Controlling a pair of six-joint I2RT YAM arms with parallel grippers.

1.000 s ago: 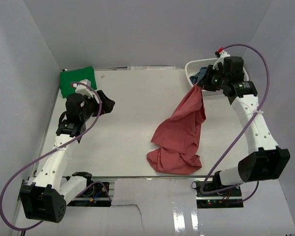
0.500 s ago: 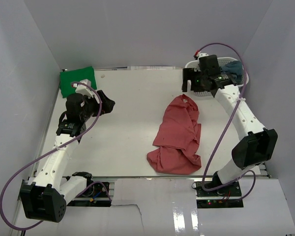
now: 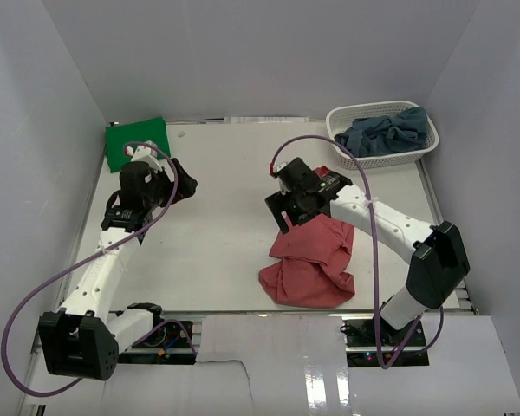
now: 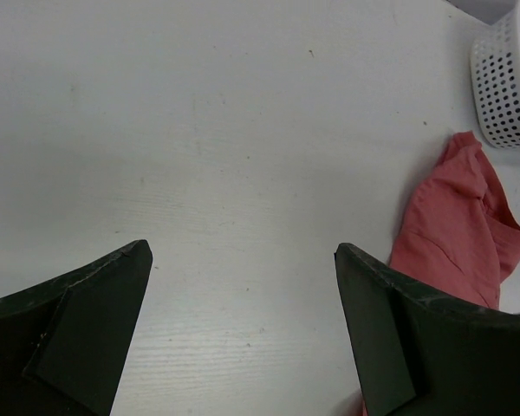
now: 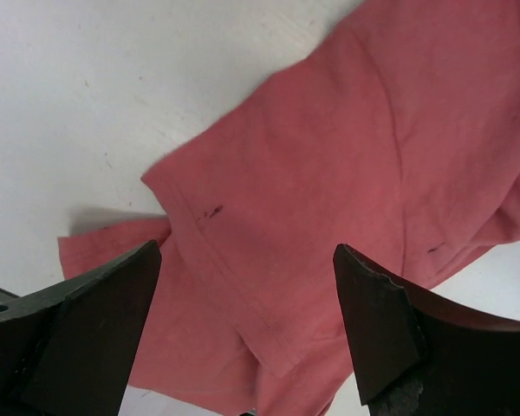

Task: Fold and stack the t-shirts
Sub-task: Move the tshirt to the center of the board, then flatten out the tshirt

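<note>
A salmon-red t-shirt lies crumpled on the white table, right of centre. My right gripper hovers open just over its upper left edge. In the right wrist view the red cloth and a stitched hem fill the space below the gripper, with nothing between its fingers. A bright green t-shirt lies folded at the back left corner. Grey-blue t-shirts sit bunched in the basket. My left gripper is open above bare table, well left of the red t-shirt.
A white plastic lattice basket stands at the back right corner, also showing at the top right of the left wrist view as a basket. Grey walls close in the table on three sides. Purple cables loop off both arms.
The right gripper opened and let go of the red t-shirt, which dropped onto the table. The right arm then swung from the basket down to the shirt's upper edge. The left arm barely moved.
</note>
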